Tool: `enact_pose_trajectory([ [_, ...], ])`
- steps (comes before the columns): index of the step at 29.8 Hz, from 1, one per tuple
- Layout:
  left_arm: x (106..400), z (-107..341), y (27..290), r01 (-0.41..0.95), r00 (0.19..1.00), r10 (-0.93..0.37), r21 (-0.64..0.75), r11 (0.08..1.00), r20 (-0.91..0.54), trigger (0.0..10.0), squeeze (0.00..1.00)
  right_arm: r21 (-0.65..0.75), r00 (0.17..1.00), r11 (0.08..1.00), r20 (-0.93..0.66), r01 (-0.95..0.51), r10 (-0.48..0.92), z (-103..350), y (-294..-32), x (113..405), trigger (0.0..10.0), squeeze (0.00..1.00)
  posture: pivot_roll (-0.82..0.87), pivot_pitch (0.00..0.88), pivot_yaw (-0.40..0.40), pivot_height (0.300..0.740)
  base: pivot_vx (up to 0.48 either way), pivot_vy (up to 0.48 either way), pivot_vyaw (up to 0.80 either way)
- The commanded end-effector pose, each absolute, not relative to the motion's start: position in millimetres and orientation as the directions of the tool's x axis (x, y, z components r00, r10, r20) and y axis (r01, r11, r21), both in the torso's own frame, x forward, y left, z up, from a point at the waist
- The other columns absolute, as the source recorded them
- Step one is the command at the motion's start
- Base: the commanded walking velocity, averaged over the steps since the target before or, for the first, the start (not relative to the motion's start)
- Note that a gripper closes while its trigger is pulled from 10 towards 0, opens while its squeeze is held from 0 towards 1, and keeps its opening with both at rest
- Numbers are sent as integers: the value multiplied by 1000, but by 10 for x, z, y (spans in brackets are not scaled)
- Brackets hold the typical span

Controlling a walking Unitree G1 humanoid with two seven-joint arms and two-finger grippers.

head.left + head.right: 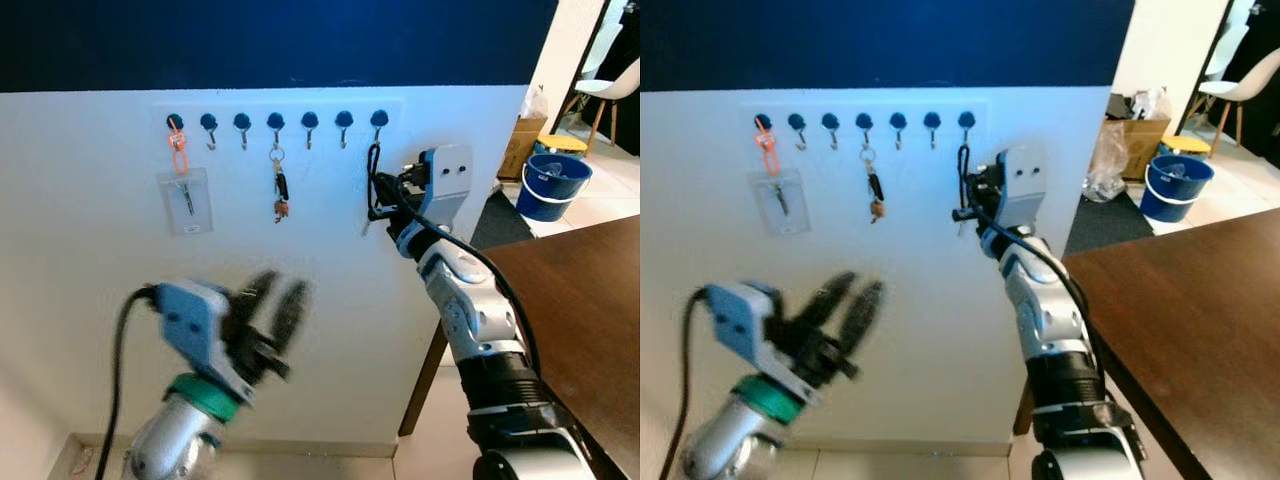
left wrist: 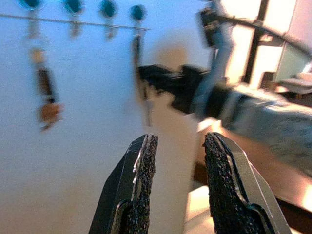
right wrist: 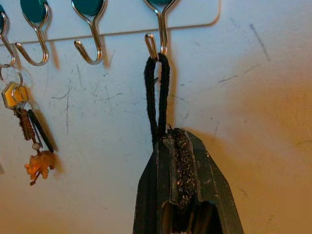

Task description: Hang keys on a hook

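One black key cord [image 3: 158, 97] loops the hook [image 3: 157, 36], pinched by right hand [image 3: 175, 141].

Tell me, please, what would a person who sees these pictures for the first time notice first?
First, the right pincer at the white wall, shut on a black cord loop that already hangs over the last hook at the right end of the hook rail. Next, the left pincer, blurred and open, raised lower down in front of the wall. Two other things hang on the rail: an orange clip with a badge holder and a key bunch.
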State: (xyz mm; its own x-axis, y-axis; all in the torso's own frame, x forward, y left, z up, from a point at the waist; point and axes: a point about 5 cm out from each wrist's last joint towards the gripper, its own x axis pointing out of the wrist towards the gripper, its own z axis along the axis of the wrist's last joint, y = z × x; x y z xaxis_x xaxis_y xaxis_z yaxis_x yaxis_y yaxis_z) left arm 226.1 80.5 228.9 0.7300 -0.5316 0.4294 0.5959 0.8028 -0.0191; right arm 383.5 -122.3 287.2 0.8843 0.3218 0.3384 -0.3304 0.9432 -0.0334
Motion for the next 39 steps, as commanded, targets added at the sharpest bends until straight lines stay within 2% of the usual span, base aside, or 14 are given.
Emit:
enact_pose_trajectory([
  [1,2233,2283,768,621,710,-573,21,784,409,10000,0,-31,887,942,328,-333,325,2835,-1208,3817,10000,0,-161,64,117,740,0,0,0],
  [11,2285,2287,848,589,723,-545,34,808,423,10000,0,-18,887,942,330,-336,323,2835,-1204,3809,10000,0,-161,64,117,740,0,0,0],
  [12,2280,2288,855,594,720,-549,34,804,424,10000,0,-1,887,941,333,-338,319,2836,-1210,3810,10000,1000,-161,64,117,740,0,0,0],
  [17,2271,2291,868,597,720,-545,17,802,429,10000,0,8,891,944,334,-330,309,2840,-1231,3812,10000,1000,-161,64,117,740,0,0,0],
  [18,2268,2292,872,598,722,-542,6,802,431,10000,0,-1,891,945,334,-326,308,2842,-1237,3810,10000,933,-161,64,117,740,0,0,0],
  [19,2266,2293,875,599,722,-542,2,801,430,10000,0,-4,892,947,336,-321,303,2842,-1246,3807,10000,0,-161,64,117,740,0,0,0],
  [23,2253,2292,881,602,722,-543,-1,799,429,10000,0,7,886,946,351,-325,302,2808,-1270,3744,10000,0,-160,64,119,740,0,0,0],
  [29,2239,2276,898,610,722,-543,-24,792,428,10000,0,-8,825,926,451,-377,340,2648,-1291,3388,10000,0,-163,66,123,740,0,0,0],
  [38,2233,2250,917,604,730,-537,-32,796,422,10000,0,19,840,933,443,-359,314,2468,-1324,3240,10000,0,-169,66,123,740,0,0,0],
  [39,2240,2214,942,583,748,-523,-28,812,408,10000,0,24,853,932,411,-362,321,2342,-1302,3176,10000,0,-170,66,124,740,0,0,0],
])
